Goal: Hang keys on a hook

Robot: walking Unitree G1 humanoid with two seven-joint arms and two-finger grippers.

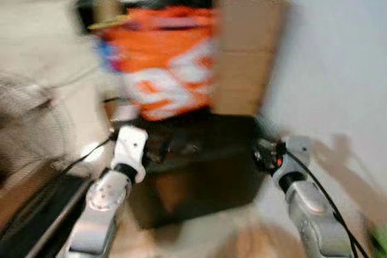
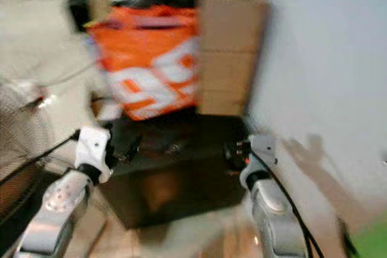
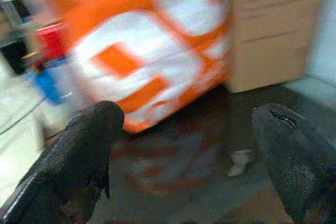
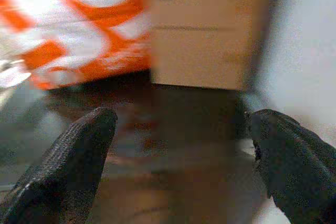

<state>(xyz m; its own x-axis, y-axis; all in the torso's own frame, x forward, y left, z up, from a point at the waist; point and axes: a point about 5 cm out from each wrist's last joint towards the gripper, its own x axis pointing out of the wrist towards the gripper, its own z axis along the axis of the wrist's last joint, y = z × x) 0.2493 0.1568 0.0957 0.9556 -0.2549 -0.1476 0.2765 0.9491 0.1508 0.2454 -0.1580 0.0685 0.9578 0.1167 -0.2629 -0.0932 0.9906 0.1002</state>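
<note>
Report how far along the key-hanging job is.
Nothing looks done. Both end effectors, left and right, are open and hold nothing, raised over the dark table before the orange bag and cardboard box. The views are blurred; finding keys and hook remains.

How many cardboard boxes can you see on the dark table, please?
1: a cardboard box stands at the back of the dark table, between the orange bag and the wall. Blur may hide others.

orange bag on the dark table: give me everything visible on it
The orange bag is soft-sided, bright orange with big white shapes, likely print, unreadable in the motion blur. It stands upright at the back of the dark table, its side against the cardboard box. Dark items show at its top. Neither gripper touches it.
</note>
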